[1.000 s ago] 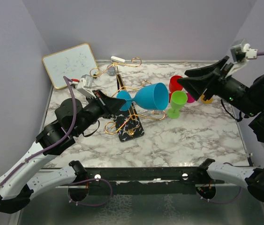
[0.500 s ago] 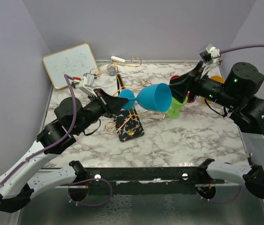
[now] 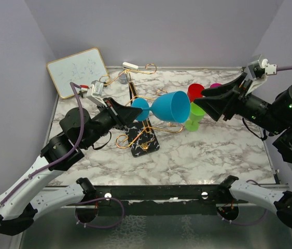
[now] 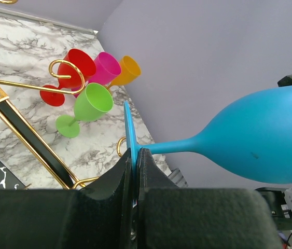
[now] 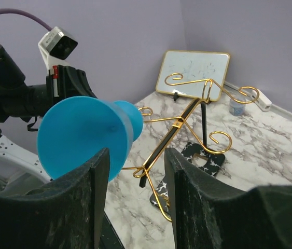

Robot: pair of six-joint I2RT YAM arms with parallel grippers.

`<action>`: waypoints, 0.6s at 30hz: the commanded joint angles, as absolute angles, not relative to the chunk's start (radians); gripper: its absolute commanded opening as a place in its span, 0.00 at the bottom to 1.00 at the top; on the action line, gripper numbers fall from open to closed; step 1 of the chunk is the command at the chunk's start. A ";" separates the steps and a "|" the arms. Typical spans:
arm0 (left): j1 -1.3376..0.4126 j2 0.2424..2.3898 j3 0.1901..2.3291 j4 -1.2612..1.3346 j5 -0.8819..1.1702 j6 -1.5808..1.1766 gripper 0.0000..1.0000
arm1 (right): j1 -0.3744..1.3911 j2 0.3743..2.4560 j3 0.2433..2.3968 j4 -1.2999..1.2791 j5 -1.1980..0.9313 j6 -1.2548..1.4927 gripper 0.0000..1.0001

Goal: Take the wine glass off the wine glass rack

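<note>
The blue wine glass [image 3: 170, 107] lies sideways in the air, with its bowl opening to the right. My left gripper [image 3: 131, 112] is shut on the glass's foot [image 4: 127, 127], which stands edge-on between the pads. The glass hangs just over the near arms of the gold wine glass rack [image 3: 133, 95], which stands on a black speckled base [image 3: 143, 140]. I cannot tell whether the glass touches the wire. My right gripper [image 3: 207, 101] is open and empty, a little right of the bowl's rim. In the right wrist view the bowl [image 5: 81, 136] sits by the left finger [image 5: 81, 199].
Red [image 3: 194, 91], green [image 3: 195, 114] and pink [image 3: 216, 85] glasses stand on the marble table right of the rack. An orange glass [image 4: 125, 70] shows in the left wrist view. A framed whiteboard [image 3: 77, 71] leans at the back left.
My right gripper came in close to the bowl's rim half a second ago, then drew back to the right. The left gripper and blue glass have barely moved.
</note>
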State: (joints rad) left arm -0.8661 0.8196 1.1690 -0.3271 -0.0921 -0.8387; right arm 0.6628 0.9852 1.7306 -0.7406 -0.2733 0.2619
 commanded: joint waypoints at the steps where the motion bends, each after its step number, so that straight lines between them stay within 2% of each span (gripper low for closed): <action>1: -0.867 0.832 1.178 -0.276 -0.052 -0.841 0.00 | 0.664 1.026 1.705 -0.718 -0.366 0.269 0.46; 9: -0.867 0.857 1.194 -0.256 -0.027 -0.836 0.00 | 0.664 1.068 1.696 -0.712 -0.412 0.275 0.44; 10: -0.867 0.860 1.195 -0.256 -0.025 -0.837 0.00 | 0.663 1.073 1.696 -0.711 -0.421 0.277 0.39; 12: -0.867 0.863 1.198 -0.260 -0.023 -0.834 0.00 | 0.664 1.080 1.695 -0.717 -0.427 0.284 0.08; 13: -0.867 0.865 1.199 -0.266 -0.026 -0.833 0.00 | 0.663 1.084 1.696 -0.722 -0.413 0.289 0.02; 14: -0.867 0.866 1.203 -0.273 -0.031 -0.833 0.02 | 0.664 1.083 1.697 -0.727 -0.398 0.295 0.01; 18: -0.867 0.870 1.225 -0.347 -0.087 -0.824 0.34 | 0.664 1.073 1.716 -0.750 -0.290 0.311 0.01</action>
State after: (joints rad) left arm -0.8654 0.8696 1.1755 -0.3138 -0.0566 -0.8330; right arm 0.6586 1.0912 1.6909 -0.7464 -0.3492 0.2729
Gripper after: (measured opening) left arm 0.197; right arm 0.035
